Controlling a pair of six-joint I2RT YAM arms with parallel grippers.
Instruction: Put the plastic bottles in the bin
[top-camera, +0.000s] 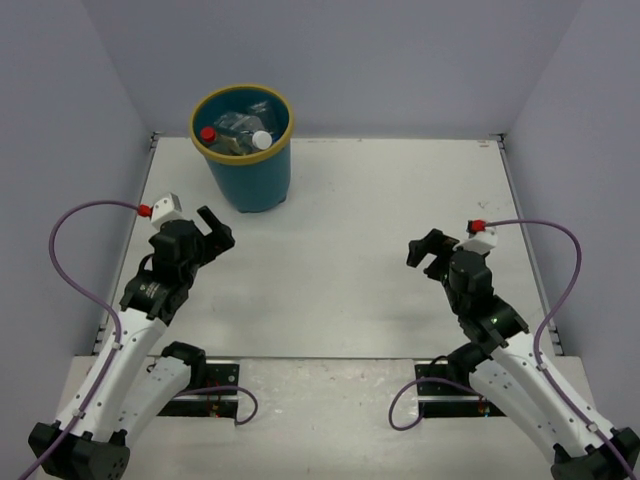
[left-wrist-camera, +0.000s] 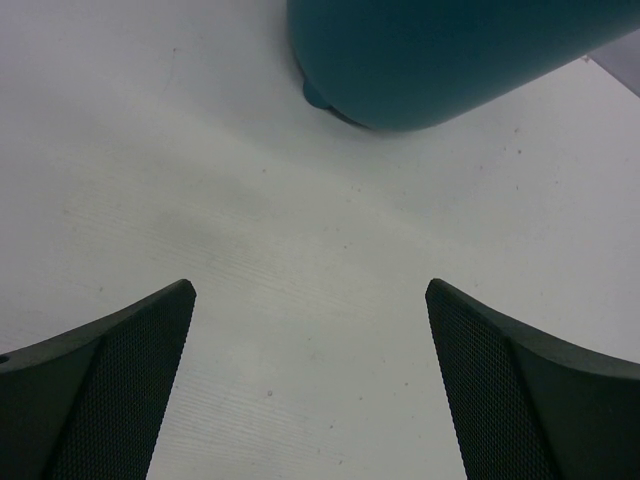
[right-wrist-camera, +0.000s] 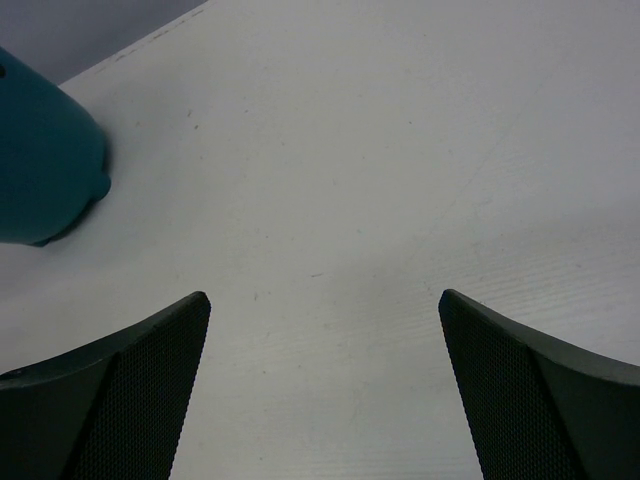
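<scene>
The teal-blue bin (top-camera: 244, 170) with a yellow rim stands at the back left of the table. Several plastic bottles (top-camera: 238, 134) lie inside it; a red cap and a white cap show among clear bodies. No bottle shows on the table. My left gripper (top-camera: 216, 229) is open and empty, just in front of the bin. The bin's side (left-wrist-camera: 450, 55) fills the top of the left wrist view. My right gripper (top-camera: 430, 250) is open and empty at mid right. The bin's base (right-wrist-camera: 45, 165) shows at the left of the right wrist view.
The white table (top-camera: 350, 250) is walled by pale panels at the back and both sides. Purple cables loop from each wrist. The arm bases sit on a metal plate (top-camera: 320, 385) at the near edge.
</scene>
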